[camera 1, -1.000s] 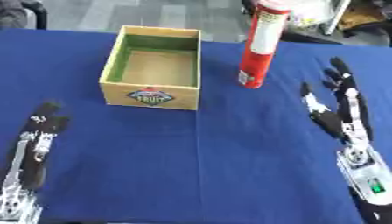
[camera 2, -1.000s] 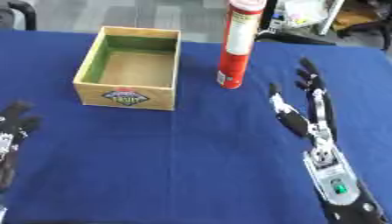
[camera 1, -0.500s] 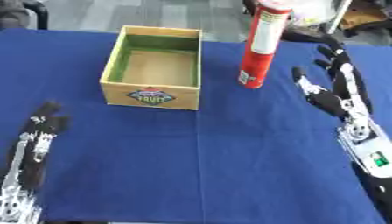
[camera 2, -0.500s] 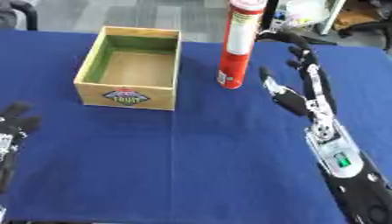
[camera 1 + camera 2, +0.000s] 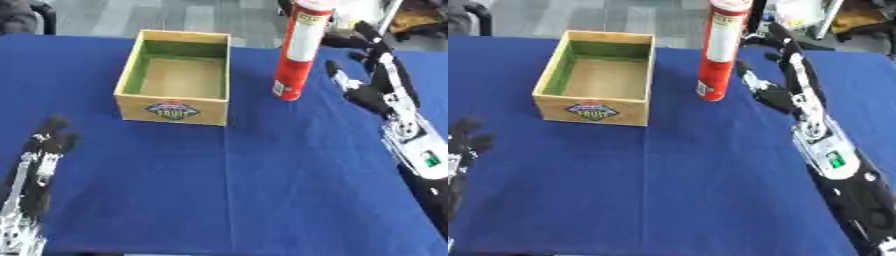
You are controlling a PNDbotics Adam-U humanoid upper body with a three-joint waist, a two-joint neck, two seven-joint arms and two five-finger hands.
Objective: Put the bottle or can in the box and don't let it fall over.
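Observation:
A tall red and white can (image 5: 297, 50) stands upright on the blue table (image 5: 262, 190), to the right of an open wooden box (image 5: 178, 76) with a green inner wall and a fruit label on its front. My right hand (image 5: 378, 85) is open, fingers spread, just right of the can and apart from it. My left hand (image 5: 42, 155) rests open near the lower left corner, far from the box. The box holds nothing that I can see.
The table's far edge runs behind the box and can, with a grey floor and clutter beyond it. A dark chair part (image 5: 26, 15) shows at the top left. Bare blue cloth fills the front half.
My right hand has moved up and left, from the table's right middle toward the can. The can, the box and my left hand have stayed put.

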